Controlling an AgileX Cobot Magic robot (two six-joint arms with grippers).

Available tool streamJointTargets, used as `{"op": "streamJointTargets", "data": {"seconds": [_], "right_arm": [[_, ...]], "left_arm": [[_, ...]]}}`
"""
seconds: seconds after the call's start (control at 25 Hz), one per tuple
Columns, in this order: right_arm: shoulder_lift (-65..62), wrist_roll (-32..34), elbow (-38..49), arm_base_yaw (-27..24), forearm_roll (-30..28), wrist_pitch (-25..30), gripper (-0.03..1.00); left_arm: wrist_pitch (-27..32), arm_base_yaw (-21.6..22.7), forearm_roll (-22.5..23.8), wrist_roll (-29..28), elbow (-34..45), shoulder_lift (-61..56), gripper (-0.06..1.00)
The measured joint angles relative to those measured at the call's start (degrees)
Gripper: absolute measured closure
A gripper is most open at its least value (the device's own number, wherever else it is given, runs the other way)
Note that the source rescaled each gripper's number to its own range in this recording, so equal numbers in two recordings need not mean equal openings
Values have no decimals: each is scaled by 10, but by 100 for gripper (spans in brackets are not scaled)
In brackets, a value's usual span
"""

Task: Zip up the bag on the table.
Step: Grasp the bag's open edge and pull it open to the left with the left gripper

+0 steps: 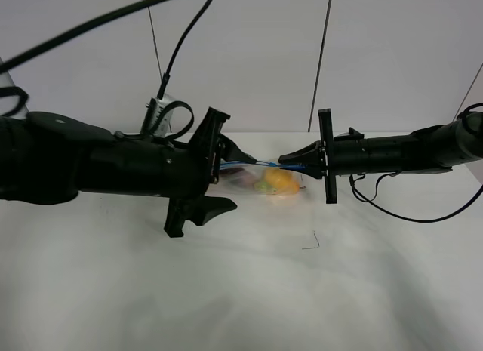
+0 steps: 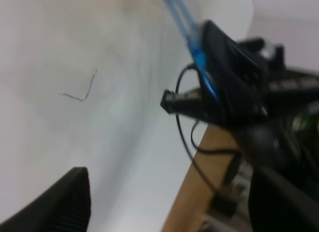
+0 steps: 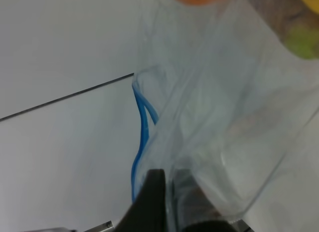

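The bag (image 1: pixel 266 182), clear and slack, lies at the far middle of the tabletop (image 1: pixel 226 290), between the two arms. Its blue zipper strip (image 1: pixel 256 167) forms the upper edge and runs nearly straight from one arm to the other. Orange produce (image 1: pixel 281 182) and a yellow-green piece (image 3: pixel 304 40) show through the film.

The right end effector (image 1: pixel 285 161) is clenched on the strip's right end. This grip probably anchors the edge and keeps it taut, so that the seal can be pressed along its length. The left end effector (image 1: pixel 245 182) is released. Its fingers stand apart, the upper one in front of the strip's left end and the lower one clear of the bag, which suggests it is placed to close over the strip.

Not resolved:
- whether any part of the strip is already sealed;
- whether there is a slider;
- whether the bag's underside rests fully on the tabletop.

The bag's left end is partly covered by the left arm. The left wrist view is blurred and shows both fingers. The right wrist view cuts off the produce. A thin bent mark (image 1: pixel 311 242) lies on the tabletop well apart from the bag, and what it is cannot be told.
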Motion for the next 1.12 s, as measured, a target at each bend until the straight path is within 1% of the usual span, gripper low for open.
{"op": "streamJointTargets", "data": {"seconds": [0.12,0.2,0.4,0.48,0.68,0.8,0.92,1.12], "right_arm": [[0,-13,0,0,2,0,97],[0,-17,0,0,2,-1,97],[0,-17,0,0,2,-1,97],[0,-17,0,0,2,-1,97],[0,-17,0,0,2,-1,97],[0,-17,0,0,2,-1,97],[0,-18,0,0,2,-1,97],[0,-19,0,0,2,-1,97]], "left_arm": [[-12,-16,-52,1,-30,44,1],[-10,-16,-64,1,-59,72,1],[8,-16,-72,1,-143,133,1],[9,-16,-73,1,-162,152,1],[2,-16,-79,-20,-171,181,1],[-18,-16,-79,-29,-171,188,3],[-26,-16,-81,-36,-171,189,11],[-26,-16,-82,-41,-171,189,33]]}}
